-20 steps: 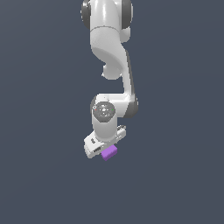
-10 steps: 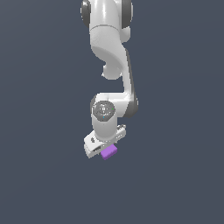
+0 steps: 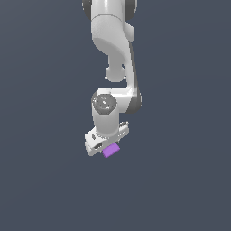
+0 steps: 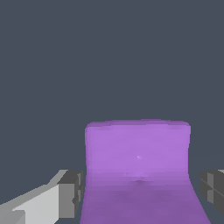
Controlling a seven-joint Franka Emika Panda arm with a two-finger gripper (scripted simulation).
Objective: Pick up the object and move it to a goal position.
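The object, a small purple cube (image 3: 111, 150), sits at the lower end of my white gripper (image 3: 109, 147) in the exterior view, below the arm's round wrist joint. In the wrist view the cube (image 4: 138, 162) fills most of the gap between the two grey fingertips (image 4: 71, 194), and a strip of background shows beside the right one. My gripper (image 4: 140, 197) is shut on the cube. The fingers themselves are hidden behind the hand in the exterior view.
A flat dark grey-blue ground (image 3: 180, 180) lies behind the arm in both views. No other object or marker shows.
The gripper and the purple cube have risen a little together, and the wrist joint sits higher than before. The grip has not changed.
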